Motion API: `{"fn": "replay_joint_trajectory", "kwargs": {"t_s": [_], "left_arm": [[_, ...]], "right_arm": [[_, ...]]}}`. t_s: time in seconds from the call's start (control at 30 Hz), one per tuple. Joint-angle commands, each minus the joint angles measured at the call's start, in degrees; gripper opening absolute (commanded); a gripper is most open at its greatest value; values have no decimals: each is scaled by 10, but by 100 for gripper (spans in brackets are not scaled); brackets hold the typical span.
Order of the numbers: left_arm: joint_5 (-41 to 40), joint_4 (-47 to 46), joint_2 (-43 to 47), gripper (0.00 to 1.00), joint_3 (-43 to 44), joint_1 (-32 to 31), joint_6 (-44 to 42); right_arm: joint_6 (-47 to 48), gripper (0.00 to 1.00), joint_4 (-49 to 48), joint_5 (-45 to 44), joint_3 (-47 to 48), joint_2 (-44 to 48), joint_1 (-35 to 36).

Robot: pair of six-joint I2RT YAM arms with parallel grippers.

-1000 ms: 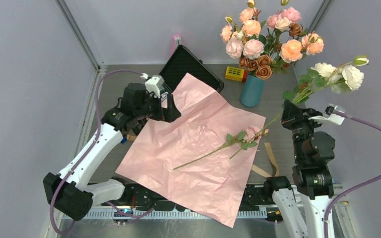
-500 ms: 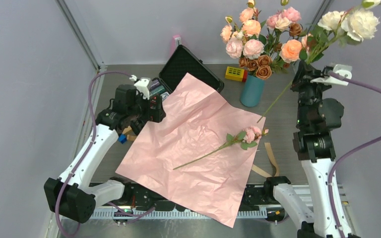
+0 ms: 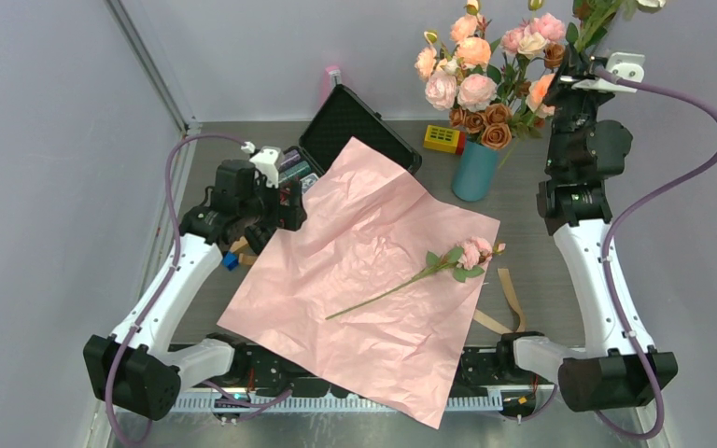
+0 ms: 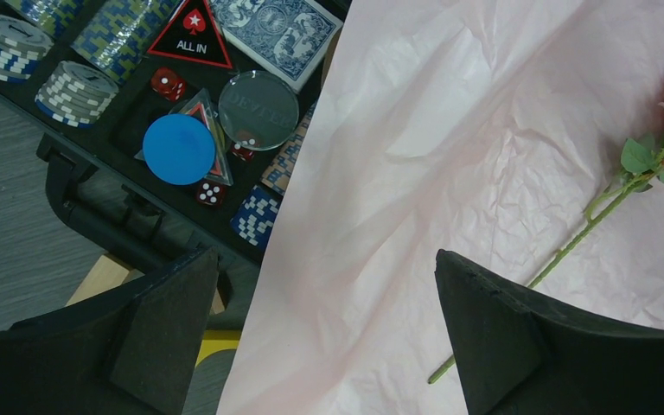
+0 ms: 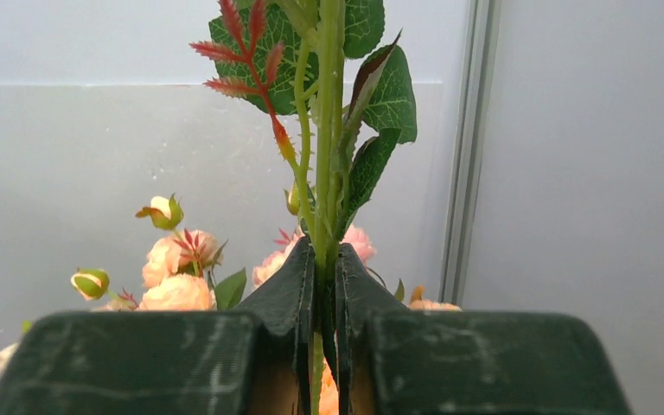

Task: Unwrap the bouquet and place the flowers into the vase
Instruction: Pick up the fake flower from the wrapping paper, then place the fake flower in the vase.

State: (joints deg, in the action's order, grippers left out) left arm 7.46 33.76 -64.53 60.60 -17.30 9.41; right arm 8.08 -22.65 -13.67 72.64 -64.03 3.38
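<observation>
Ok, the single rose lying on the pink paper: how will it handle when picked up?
Probably light: the rose has a thin stem and small head. Gripped near its bare end, the long stem may flex and the head droop. The loose, crinkled pink paper under it could shift or lift.

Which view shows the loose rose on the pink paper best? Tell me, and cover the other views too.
Top external: the rose lies whole on the pink paper, bloom to stem end. Left wrist catches its stem and leaves, the bloom cut at the frame edge. Right wrist misses it entirely.
</observation>
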Motion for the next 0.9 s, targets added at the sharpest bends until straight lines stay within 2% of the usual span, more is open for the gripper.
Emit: {"fn": "replay_joint_trajectory", "kwargs": {"t_s": [0.0,0.3,0.87], "left_arm": [[-9,-4,12,100,-1,8,-13],[-8,-5,14,100,-3,15,-15],[-9,-4,18,100,-6,26,-18]], "right_arm": [[12,0,-115,8,51,-26,2],[5,0,-160,12,92,-90,2],[-14,0,-193,20,84,-156,2]]}}
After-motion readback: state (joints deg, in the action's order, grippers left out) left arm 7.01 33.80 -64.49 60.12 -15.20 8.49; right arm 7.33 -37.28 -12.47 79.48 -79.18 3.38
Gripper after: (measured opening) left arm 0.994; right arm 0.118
